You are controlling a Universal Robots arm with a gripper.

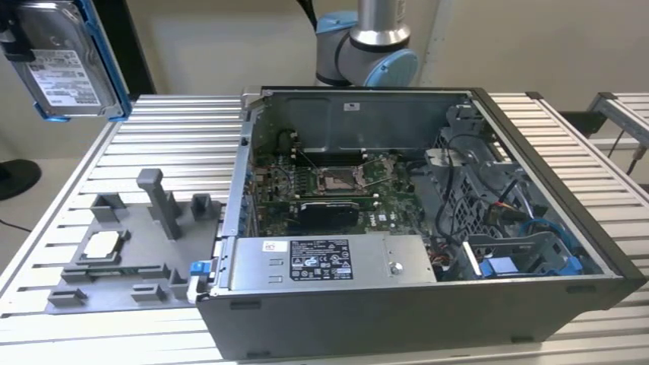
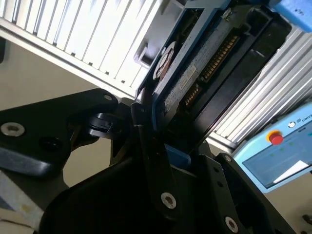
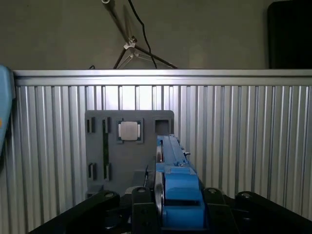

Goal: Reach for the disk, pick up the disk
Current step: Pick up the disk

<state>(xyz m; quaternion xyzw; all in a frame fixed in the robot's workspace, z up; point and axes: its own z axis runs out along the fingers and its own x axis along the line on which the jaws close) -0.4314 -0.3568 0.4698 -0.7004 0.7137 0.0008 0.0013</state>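
1. Exterior view: the disk [image 1: 69, 65] hangs high at the exterior view's left, well above the table [image 1: 167, 122] and well apart from the open computer case [image 1: 406, 319]. It stands upright with its labelled face toward the camera.
2. In the first wrist view my gripper [image 3: 175, 196] is closed on the disk, one finger on each side, and a blue rail runs along the disk's edge between them.
3. Risk, as I judge it: my hold sits at one end of the disk, so most of its weight hangs beyond the fingers. A jerk or quick swing could make it pivot or slip.
4. If it slipped, it would drop onto the table or the grey fixture [image 1: 121, 258] below. The small white-topped chip [image 1: 102, 245] resting in that fixture could be struck.
5. The blue rail is plastic and may flex, which I think would loosen the hold.
6. Writing: the disk carries a white printed label with barcode-like blocks, but I cannot make out the words. The grey box [image 1: 324, 262] in the case has a black-and-white label, equally unreadable.
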